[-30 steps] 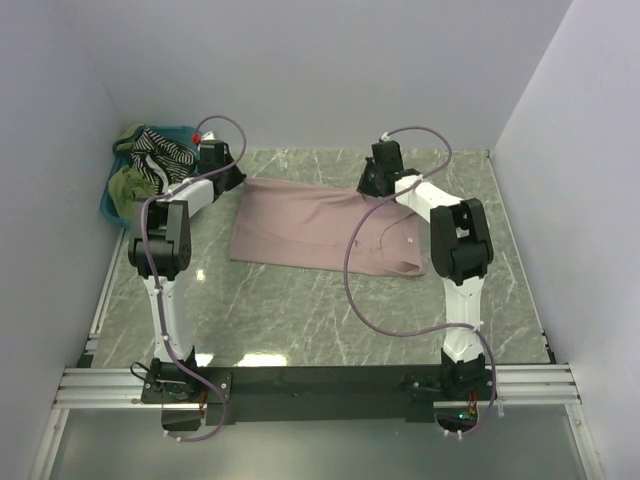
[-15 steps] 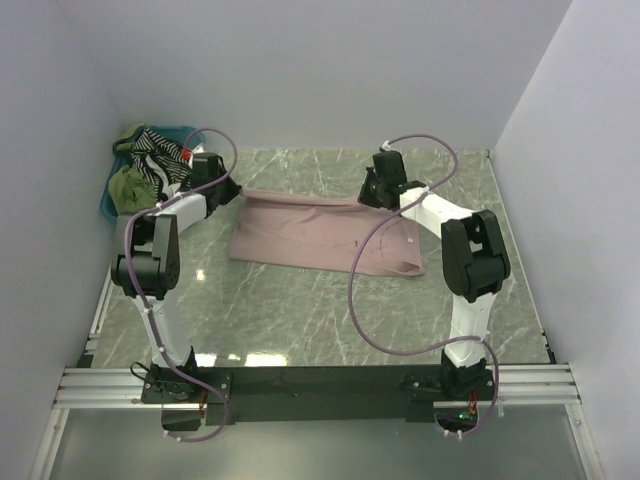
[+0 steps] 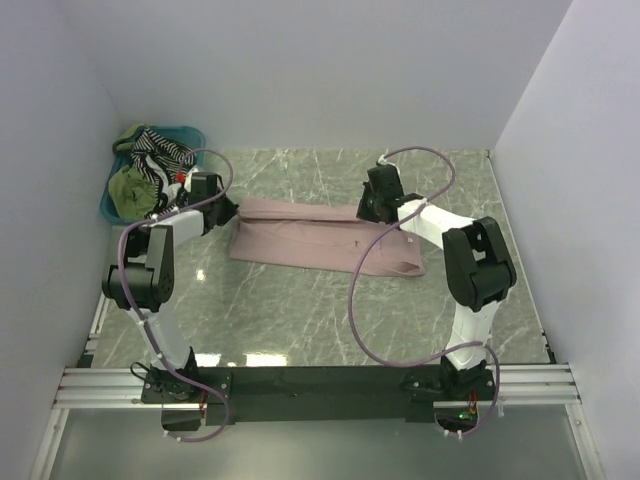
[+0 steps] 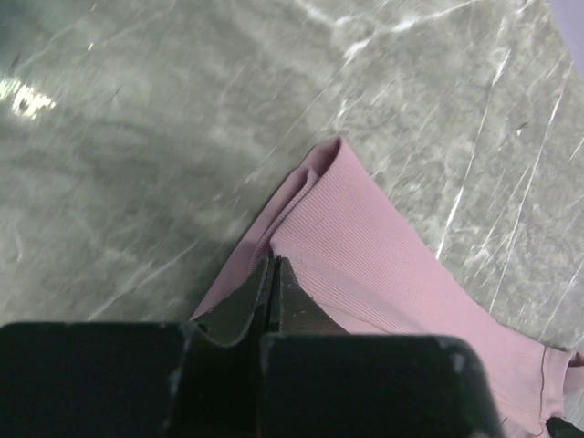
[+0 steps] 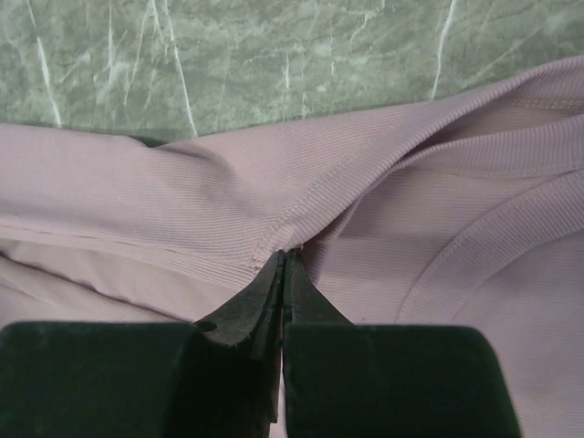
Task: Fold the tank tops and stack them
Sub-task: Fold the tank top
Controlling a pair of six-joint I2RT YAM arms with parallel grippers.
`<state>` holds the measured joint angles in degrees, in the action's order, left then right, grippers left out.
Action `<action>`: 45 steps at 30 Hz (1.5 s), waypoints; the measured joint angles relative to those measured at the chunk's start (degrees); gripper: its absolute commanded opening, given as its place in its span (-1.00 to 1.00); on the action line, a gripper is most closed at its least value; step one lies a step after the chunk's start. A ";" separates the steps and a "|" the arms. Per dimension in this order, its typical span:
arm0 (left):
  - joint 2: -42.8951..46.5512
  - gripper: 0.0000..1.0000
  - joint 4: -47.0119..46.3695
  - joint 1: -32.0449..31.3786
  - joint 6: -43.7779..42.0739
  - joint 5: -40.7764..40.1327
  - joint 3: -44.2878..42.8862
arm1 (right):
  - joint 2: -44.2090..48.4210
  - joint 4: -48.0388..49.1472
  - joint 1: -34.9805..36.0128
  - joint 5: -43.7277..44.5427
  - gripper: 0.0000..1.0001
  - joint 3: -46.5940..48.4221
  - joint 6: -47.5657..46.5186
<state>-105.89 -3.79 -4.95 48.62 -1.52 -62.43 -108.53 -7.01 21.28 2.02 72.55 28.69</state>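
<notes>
The job looks to be in its early part: only the pink tank top (image 3: 320, 235) is out on the table (image 3: 300, 310), and I judge its first fold to be in hand but not finished, since both far corners are pinched and raised rather than laid down. The left gripper (image 4: 271, 265) has its fingers pressed together on the left corner, where the cloth is doubled into a rounded lip; the right gripper (image 5: 283, 260) is likewise closed tight on a stitched edge near the right end, with the fabric bunching up toward its tips. The top lies mid-table between the two arms as a long, fairly narrow band running left to right, its near edge flat on the marble and its far edge rolled over toward the robot. It is a dusty pink ribbed knit, soft and limp, with neat hem stitching and a curved seam showing at the right. The black-and-white striped top (image 3: 160, 150) and the olive top (image 3: 128, 185) sit crumpled in the teal basket (image 3: 190, 132) at the far left corner, not yet folded, and no stack has been started
</notes>
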 measured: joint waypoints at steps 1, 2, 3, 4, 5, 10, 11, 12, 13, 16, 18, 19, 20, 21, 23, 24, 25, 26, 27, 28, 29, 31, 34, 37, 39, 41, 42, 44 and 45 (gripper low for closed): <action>0.42 -0.99 0.09 0.00 0.24 -0.07 0.59 | 0.44 0.11 0.11 0.22 -1.00 -0.42 0.04; 0.85 -0.99 0.13 0.00 0.42 -0.13 1.09 | 0.83 0.22 0.24 0.37 -1.00 -0.83 0.07; 1.29 -0.99 0.17 0.00 0.63 -0.22 1.51 | 1.18 0.44 0.42 0.55 -1.00 -1.31 0.15; 1.75 -0.99 0.13 0.00 0.68 -0.31 1.84 | 1.53 0.59 0.61 0.68 -1.00 -1.79 0.24; 2.16 -0.99 0.11 -0.02 0.74 -0.37 2.19 | 1.70 0.59 0.74 0.79 -1.00 -2.12 0.26; 3.32 -0.99 0.00 -0.07 0.83 -0.90 3.76 | 2.25 1.05 1.77 1.70 -1.00 -3.91 0.48; 3.41 -0.99 0.00 -0.09 0.83 -0.98 4.04 | 2.34 1.16 2.03 1.81 -1.00 -4.28 0.50; 3.43 -0.99 0.07 -0.11 0.83 -1.07 4.24 | 2.40 1.22 2.19 1.90 -1.00 -4.57 0.50; 3.43 -0.99 0.04 -0.11 0.83 -1.22 4.46 | 2.49 1.25 2.45 2.03 -1.00 -4.92 0.52; 3.56 -0.99 0.07 -0.11 0.83 -1.51 5.27 | 2.78 1.42 2.99 2.60 -1.00 -5.73 0.70; 3.85 -0.99 0.09 -0.11 0.83 -1.64 5.70 | 3.02 1.53 3.37 3.08 -1.00 -6.19 0.85; 3.96 -0.99 0.04 -0.11 0.83 -1.70 5.88 | 3.10 1.51 3.45 3.15 -1.00 -6.38 0.90; 4.07 -0.99 0.04 -0.11 0.83 -1.81 6.01 | 3.30 1.57 3.52 3.17 -1.00 -6.64 0.96; 4.17 -0.99 0.02 -0.11 0.83 -1.86 6.12 | 3.41 1.66 3.58 3.23 -1.00 -6.88 1.09; 4.28 -0.99 -0.04 -0.13 0.83 -1.95 6.32 | 3.61 1.90 3.61 3.45 -1.00 -7.39 1.33; 4.31 -0.99 -0.07 -0.13 0.83 -2.01 6.45 | 3.63 1.90 3.61 3.56 -1.00 -7.50 1.49; 4.42 -0.99 -0.11 -0.13 0.83 -2.08 6.64 | 3.65 2.14 3.61 3.63 -1.00 -7.76 1.57; 4.52 -0.99 -0.11 -0.13 0.83 -2.21 6.86 | 3.72 2.54 3.63 3.72 -1.00 -8.15 1.68; 4.59 -0.99 -0.04 -0.13 0.83 -2.29 6.99 | 3.78 2.75 3.67 3.85 -1.00 -8.59 1.77; 4.61 -0.99 -0.07 -0.13 0.83 -2.38 7.06 | 3.82 3.17 3.72 3.96 -1.00 -9.07 1.92; 4.66 -0.99 -0.09 -0.13 0.83 -2.47 7.17 | 3.87 3.37 3.72 4.02 -1.00 -9.60 1.99; 4.79 -0.99 -0.04 -0.17 0.83 -2.89 7.39 | 4.02 3.56 3.85 4.04 -1.00 -10.45 2.21; 4.81 -0.99 0.09 -0.20 0.83 -3.28 7.50 | 4.42 4.00 4.00 4.22 -1.00 -11.23 2.60; 4.81 -0.99 0.15 -0.24 0.85 -3.74 7.52 | 5.07 4.37 4.26 4.44 -1.00 -11.52 2.86; 4.81 -0.99 0.22 -0.28 0.83 -4.04 7.52 | 5.60 4.48 4.39 4.55 -1.00 -11.65 2.99; 4.81 -0.99 0.26 -0.28 0.85 -4.35 7.52 | 6.32 4.46 4.61 4.66 -1.00 -11.93 3.02; 4.81 -0.99 0.35 -0.28 0.85 -4.42 7.52 | 6.67 4.46 4.70 4.68 -1.00 -12.00 3.02; 4.81 -0.99 0.61 -0.28 0.85 -4.55 7.52 | 7.34 4.46 5.09 4.85 -1.00 -12.02 3.02; 4.81 -0.99 0.74 -0.28 0.85 -4.68 7.52 | 7.56 4.48 5.25 4.96 -1.00 -12.04 3.02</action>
<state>-101.08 -3.05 -5.23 49.47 -6.20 -54.92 -100.97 -2.52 26.52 6.98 60.51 31.70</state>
